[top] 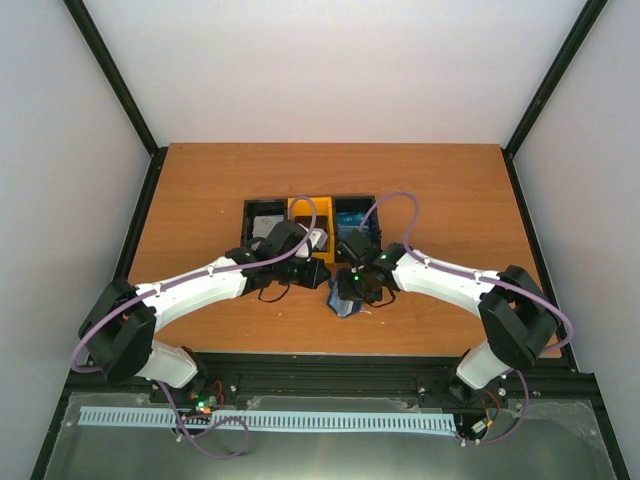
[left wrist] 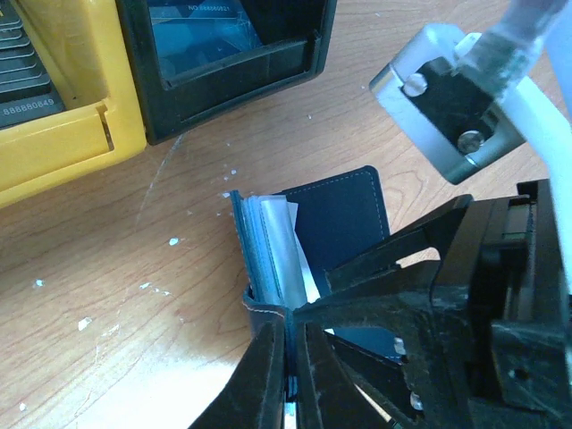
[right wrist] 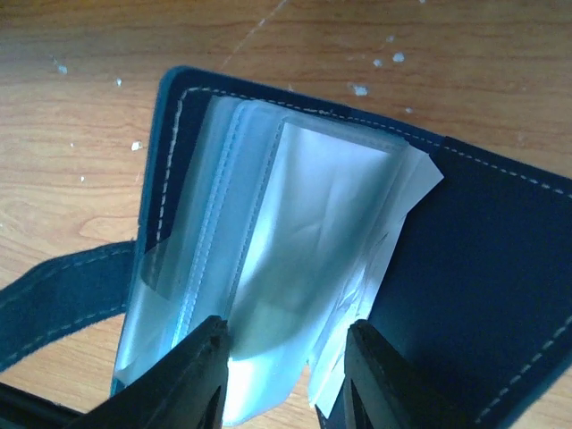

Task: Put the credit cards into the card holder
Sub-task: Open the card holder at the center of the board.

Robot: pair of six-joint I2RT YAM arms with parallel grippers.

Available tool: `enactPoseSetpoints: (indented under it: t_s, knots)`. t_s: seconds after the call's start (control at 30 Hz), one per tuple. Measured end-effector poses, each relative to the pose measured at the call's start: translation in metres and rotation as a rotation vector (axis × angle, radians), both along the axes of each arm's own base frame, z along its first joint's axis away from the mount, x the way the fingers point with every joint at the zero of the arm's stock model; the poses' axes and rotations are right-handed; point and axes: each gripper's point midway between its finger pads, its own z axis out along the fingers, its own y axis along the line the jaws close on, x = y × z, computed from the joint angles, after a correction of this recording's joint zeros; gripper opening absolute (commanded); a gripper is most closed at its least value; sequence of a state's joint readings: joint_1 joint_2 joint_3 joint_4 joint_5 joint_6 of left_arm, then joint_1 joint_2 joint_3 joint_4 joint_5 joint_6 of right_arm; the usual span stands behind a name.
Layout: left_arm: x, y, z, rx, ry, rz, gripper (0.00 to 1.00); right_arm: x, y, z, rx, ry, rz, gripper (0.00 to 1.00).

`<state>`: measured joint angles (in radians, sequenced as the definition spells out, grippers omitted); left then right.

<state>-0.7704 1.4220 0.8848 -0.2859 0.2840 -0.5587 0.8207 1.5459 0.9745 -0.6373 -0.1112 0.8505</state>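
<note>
Lower centre overhead, the left gripper (left wrist: 288, 338) is pinching the dark navy folding card holder (right wrist: 500, 268); the right gripper (right wrist: 286, 338), jaws spread, is straddling its pale plastic sleeves (right wrist: 304, 232), risking crumpling them if closing.

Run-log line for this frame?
card holder: held open | left fingers: pinched on its strap | right fingers: straddling clear pockets, grip unclear | credit cards: in bin tray

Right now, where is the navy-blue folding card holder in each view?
Top external: navy-blue folding card holder just below centre, mostly hidden.
Left wrist: card holder at centre, opened.
Right wrist: card holder fills most of the frame.
Shared landmark: the brown wooden table beneath it.
</note>
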Motion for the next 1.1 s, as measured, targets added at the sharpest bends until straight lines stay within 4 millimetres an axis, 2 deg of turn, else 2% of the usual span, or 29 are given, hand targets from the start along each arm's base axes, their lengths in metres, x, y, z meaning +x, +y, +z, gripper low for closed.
enactPoseSetpoints:
  t_s: [0.23,0.53,0.87,1.1]
  knots:
    - [-0.001,0.000,-0.001,0.002,0.002,0.000,0.01,0.001,0.006,-0.001,0.021,0.000,0.007,0.49]
    - [-0.001,0.001,-0.002,0.003,0.003,0.000,0.01,0.002,0.009,-0.003,0.031,-0.003,0.005,0.43]
    - [-0.001,0.005,0.000,0.008,-0.010,0.014,0.01,-0.004,-0.017,-0.024,-0.138,0.012,-0.027,0.42]
    - [-0.001,0.013,-0.008,0.036,-0.009,0.046,0.01,-0.001,-0.039,-0.022,-0.257,-0.016,-0.072,0.46]
